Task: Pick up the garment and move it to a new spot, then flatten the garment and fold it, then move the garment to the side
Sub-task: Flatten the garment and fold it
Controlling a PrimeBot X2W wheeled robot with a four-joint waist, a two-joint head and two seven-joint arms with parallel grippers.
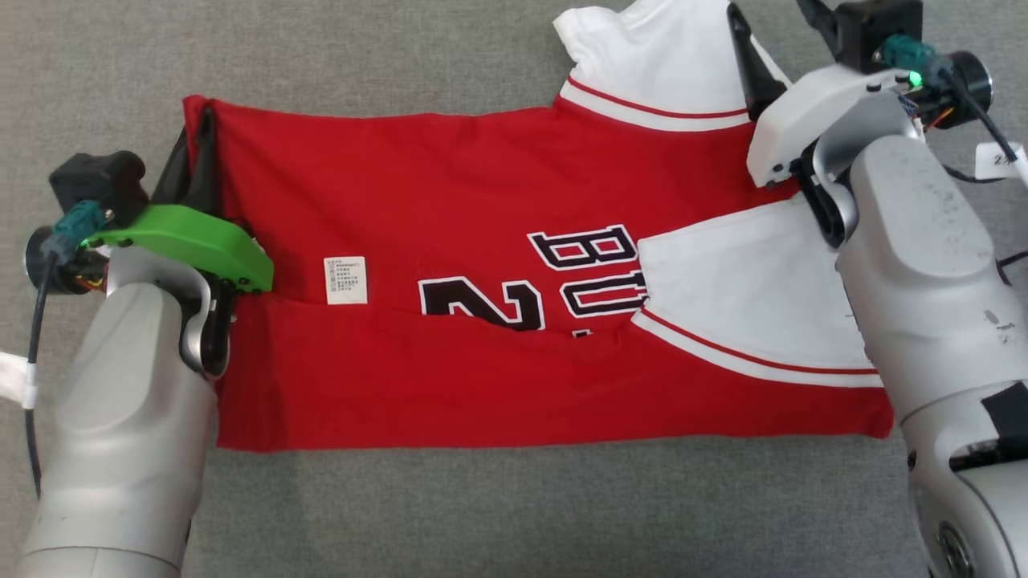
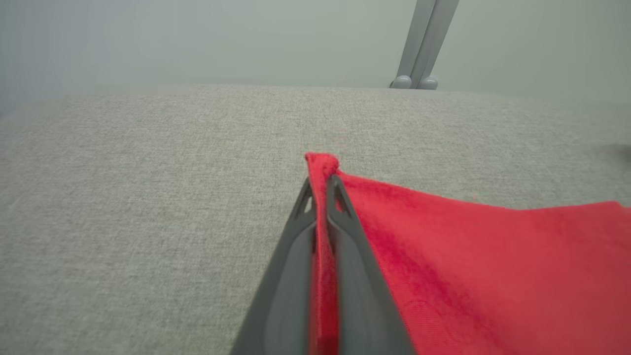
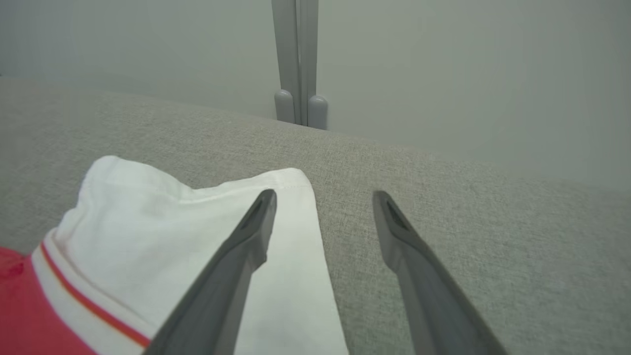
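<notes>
The garment point(image 1: 450, 201), a red jersey with white sleeves, lies spread on the grey fabric surface point(image 1: 482, 514), its length running left to right. A near band of red cloth is folded up over the body and covers the lower part of the black-and-white lettering point(image 1: 586, 273); a small white care label point(image 1: 345, 280) shows just above that fold, towards the left. The left gripper point(image 1: 205, 120) is at the far-left corner of the garment, and in the left wrist view its two dark fingers point(image 2: 345, 246) are closed tight on a pinch of red cloth, with a little tuft of it poking out past the tips. The right gripper point(image 3: 324, 195) hangs at the far-right end with its jaws spread wide and nothing between them. Its left finger is over the outer edge of the far white sleeve point(image 3: 162, 222), its right finger over bare grey surface. The other white sleeve point(image 1: 747, 297) lies folded inward across the red body, beside the right forearm.
</notes>
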